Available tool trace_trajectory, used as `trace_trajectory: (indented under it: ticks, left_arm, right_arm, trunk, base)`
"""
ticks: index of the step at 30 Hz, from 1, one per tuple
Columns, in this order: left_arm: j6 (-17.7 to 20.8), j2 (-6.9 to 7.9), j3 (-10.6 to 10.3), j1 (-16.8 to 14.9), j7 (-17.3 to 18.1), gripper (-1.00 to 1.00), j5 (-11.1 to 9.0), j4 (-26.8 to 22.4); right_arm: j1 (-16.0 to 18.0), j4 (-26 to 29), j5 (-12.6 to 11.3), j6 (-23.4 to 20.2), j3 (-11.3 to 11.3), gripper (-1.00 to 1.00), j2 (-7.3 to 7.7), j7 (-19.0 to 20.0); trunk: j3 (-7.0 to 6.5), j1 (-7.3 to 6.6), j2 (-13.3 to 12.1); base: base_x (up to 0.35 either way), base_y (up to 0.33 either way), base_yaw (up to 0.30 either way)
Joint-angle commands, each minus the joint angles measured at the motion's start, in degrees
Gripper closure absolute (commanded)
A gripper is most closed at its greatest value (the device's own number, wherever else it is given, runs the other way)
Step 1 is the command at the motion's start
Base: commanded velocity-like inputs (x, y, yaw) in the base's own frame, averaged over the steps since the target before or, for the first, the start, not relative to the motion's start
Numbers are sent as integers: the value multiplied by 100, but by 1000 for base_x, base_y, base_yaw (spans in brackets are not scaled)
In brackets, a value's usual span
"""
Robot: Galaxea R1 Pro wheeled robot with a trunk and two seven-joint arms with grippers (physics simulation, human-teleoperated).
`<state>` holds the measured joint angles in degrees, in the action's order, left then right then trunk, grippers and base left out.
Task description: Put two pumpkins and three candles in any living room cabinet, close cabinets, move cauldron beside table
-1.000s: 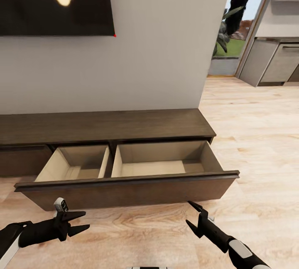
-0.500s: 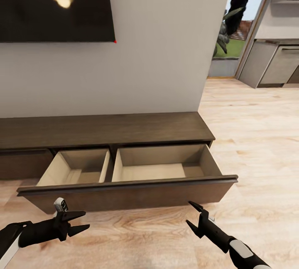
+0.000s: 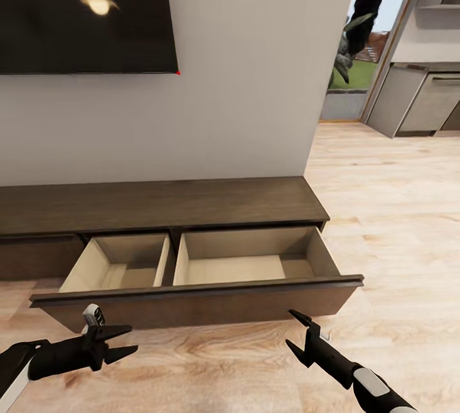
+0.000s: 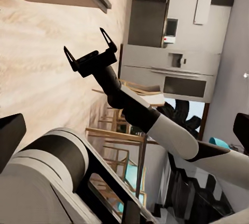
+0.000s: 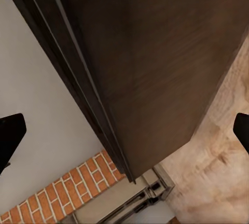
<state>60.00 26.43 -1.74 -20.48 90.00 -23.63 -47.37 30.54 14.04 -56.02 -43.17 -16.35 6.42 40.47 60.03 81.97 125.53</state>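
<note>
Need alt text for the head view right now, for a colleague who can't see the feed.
The cabinet, a long low dark-brown unit against a pale wall, has a wide drawer pulled out, its two beige compartments holding nothing. Both grippers, left gripper and right gripper, hang open and empty above the wood floor before it. A dark screen hangs on the wall.

The long, low dark-brown wooden cabinet [image 3: 160, 203] runs off the head view's left edge. Its pulled-out drawer's front panel [image 3: 198, 301] hides the nearest strip of the pale beige drawer floor [image 3: 230, 269]. The black wall-mounted screen [image 3: 83, 11] is cropped at top and left.
</note>
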Motion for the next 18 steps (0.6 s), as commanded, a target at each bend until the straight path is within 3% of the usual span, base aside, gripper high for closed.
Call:
trace_trajectory:
  ticks: [1, 5, 14, 18]
  left_arm:
    - [0, -2, 3, 0, 0, -100, 44, 0]
    - [0, -7, 6, 0, 0, -100, 154, 0]
    - [0, 4, -1, 0, 0, -100, 203, 0]
    - [0, 3, 4, 0, 0, -100, 461, 0]
  right_arm:
    - [-2, 1, 6, 4, 2, -100, 0, -8]
    - [-1, 2, 14, 12, 15, -100, -5, -18]
    - [0, 3, 29, 70, 39, -100, -3, -13]
    - [-1, 3, 30, 90, 46, -100, -6, -18]
  trunk:
    - [-18, -23, -42]
    - [-90, -110, -202]
    - [-252, -308, -563]
    - [-324, -396, -723]
  base:
    - [0, 0, 0]
    - [0, 0, 0]
    - [0, 0, 0]
    - [0, 0, 0]
